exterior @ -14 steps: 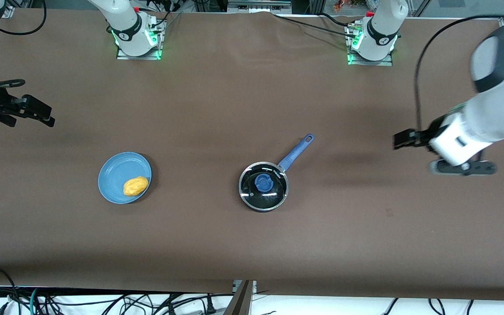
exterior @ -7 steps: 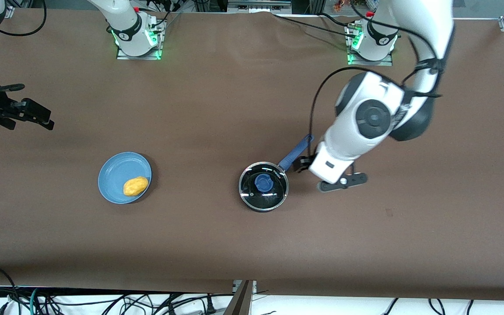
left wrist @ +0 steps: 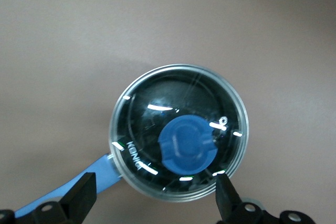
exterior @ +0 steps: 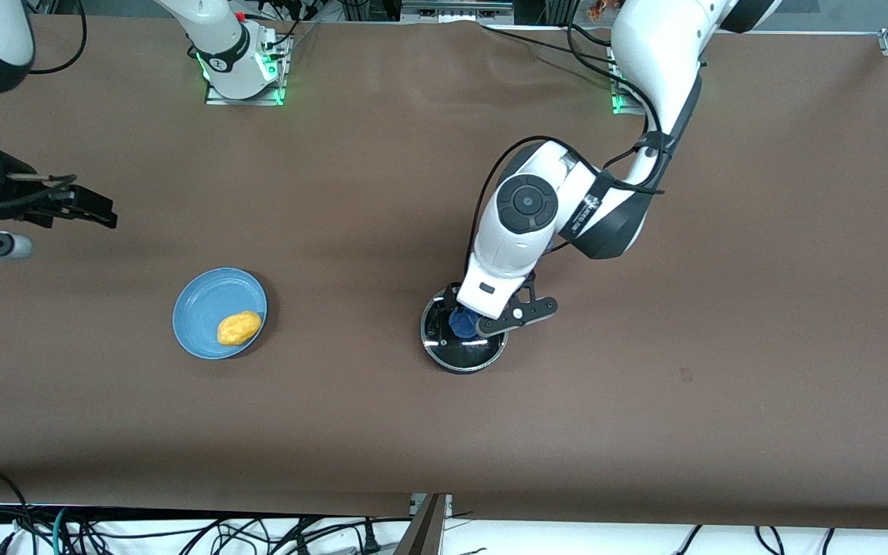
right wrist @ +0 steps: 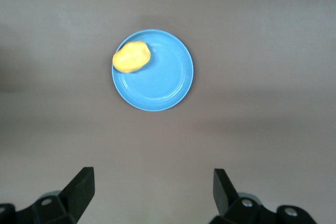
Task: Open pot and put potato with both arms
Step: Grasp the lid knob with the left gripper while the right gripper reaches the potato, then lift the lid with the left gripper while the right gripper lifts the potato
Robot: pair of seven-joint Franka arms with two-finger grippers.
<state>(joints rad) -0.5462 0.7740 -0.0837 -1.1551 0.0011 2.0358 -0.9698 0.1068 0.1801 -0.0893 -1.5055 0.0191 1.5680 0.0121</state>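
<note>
Moved since the earlier frames: left gripper [exterior: 465,314], formerly over bare table at the left arm's end, now hangs over the pot [exterior: 463,347], fingers [left wrist: 224,192] spread wide and apart from the lid's blue knob [left wrist: 187,147]. Glass lid [left wrist: 157,114] sits on the pot; blue handle [left wrist: 68,195] partly visible. Potato [exterior: 239,327] rests on the light-blue plate [exterior: 205,301], at the plate's 4 o'clock in the front view, away from the right arm's end. Right gripper [exterior: 74,206] hovers over bare table, fingers [right wrist: 81,187] spread, at the plate's 10 o'clock.
</note>
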